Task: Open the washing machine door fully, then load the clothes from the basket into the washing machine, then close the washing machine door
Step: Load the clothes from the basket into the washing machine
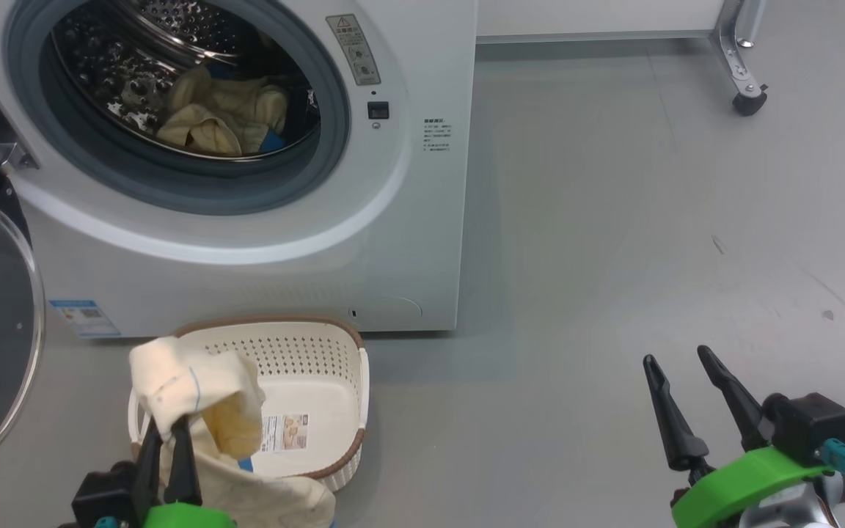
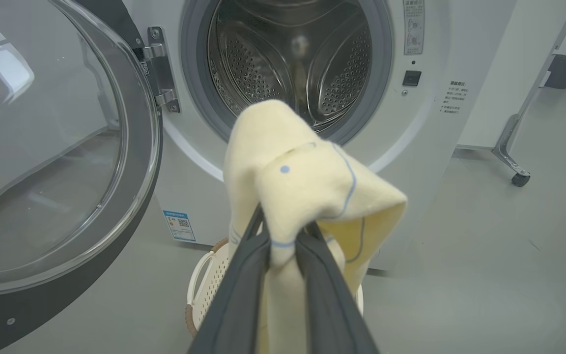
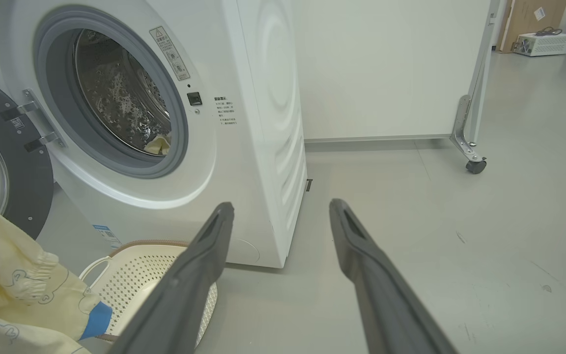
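A cream-yellow garment point(image 2: 307, 182) with thin blue outline prints and a blue dot is pinched between the closed jaws of the left gripper point(image 2: 285, 228). It bunches over their tips and hangs below them. The basket point(image 1: 323, 352), cream-white, perforated and brown-rimmed, sits just under and beyond the jaws. Ahead of them stands the white washing machine point(image 1: 283, 279), with cream garments point(image 1: 221, 117) and a blue cloth point(image 1: 272, 141) in its steel drum point(image 1: 107, 81). The washing machine door point(image 2: 135, 196), black-rimmed with domed glass, is swung wide open left of the jaws.
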Tool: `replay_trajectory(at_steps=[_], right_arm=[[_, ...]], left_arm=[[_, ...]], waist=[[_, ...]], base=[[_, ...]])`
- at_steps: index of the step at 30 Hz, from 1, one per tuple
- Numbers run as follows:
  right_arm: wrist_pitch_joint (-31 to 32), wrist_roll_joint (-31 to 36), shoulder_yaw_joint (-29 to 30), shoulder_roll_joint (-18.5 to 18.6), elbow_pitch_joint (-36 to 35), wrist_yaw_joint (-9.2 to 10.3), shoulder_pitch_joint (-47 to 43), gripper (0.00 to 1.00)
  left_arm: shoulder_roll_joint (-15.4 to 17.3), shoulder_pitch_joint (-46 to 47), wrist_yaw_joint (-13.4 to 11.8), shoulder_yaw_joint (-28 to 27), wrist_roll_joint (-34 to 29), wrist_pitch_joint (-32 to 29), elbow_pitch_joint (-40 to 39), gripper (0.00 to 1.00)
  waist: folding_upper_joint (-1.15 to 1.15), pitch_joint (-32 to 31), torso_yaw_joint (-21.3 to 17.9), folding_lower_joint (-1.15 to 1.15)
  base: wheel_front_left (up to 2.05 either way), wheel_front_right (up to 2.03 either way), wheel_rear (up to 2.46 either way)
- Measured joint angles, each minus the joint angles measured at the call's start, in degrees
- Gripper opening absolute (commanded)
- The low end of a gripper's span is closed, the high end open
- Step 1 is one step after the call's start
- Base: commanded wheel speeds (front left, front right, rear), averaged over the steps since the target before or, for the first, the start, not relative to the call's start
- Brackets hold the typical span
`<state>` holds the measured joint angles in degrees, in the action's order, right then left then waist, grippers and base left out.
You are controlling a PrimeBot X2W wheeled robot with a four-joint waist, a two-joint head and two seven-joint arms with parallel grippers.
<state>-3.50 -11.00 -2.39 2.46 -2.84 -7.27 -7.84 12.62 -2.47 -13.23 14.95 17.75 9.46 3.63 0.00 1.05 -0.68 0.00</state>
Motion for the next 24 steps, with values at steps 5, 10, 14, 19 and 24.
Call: replay_trajectory(at_steps=[5, 10, 14, 19, 24], right_arm=[[-0.01, 0.1, 0.02, -0.05, 0.03, 0.0, 0.0, 1.0], [-0.03, 0.08, 0.01, -0.05, 0.08, 0.0, 0.0, 1.0], [-0.09, 0.08, -0.15, -0.05, 0.1, 0.0, 0.02, 1.0], [-0.11, 0.07, -0.73, -0.05, 0.1, 0.0, 0.32, 1.0], [-0.52, -0.09, -1.67, -0.07, 0.08, 0.0, 2.34, 1.0]], left_arm=[[0.03, 0.0, -0.02, 0.42, 0.0, -0.19, -0.01, 0.0], [0.01, 0.04, -0.13, 0.79, 0.0, -0.27, 0.02, 0.0], [0.03, 0.6, -0.16, 0.87, 0.18, -0.83, 0.75, 0.0], [0.03, 4.32, 0.11, 0.7, 1.44, -1.42, 3.09, 0.0], [0.03, 10.83, 1.69, -0.09, 2.92, -1.93, 7.55, 0.0]], waist=[[0.0, 0.01, -0.02, 0.0], [0.0, 0.23, -0.08, 0.0], [0.0, 0.94, -0.27, 0.0], [0.0, 2.55, -0.8, 0.0], [0.0, 5.05, -1.78, 0.01]], base=[[0.0, 0.0, 0.0], [0.0, 0.0, 0.0], [0.0, 0.0, 0.0], [0.0, 0.0, 0.0], [0.0, 0.0, 0.0]])
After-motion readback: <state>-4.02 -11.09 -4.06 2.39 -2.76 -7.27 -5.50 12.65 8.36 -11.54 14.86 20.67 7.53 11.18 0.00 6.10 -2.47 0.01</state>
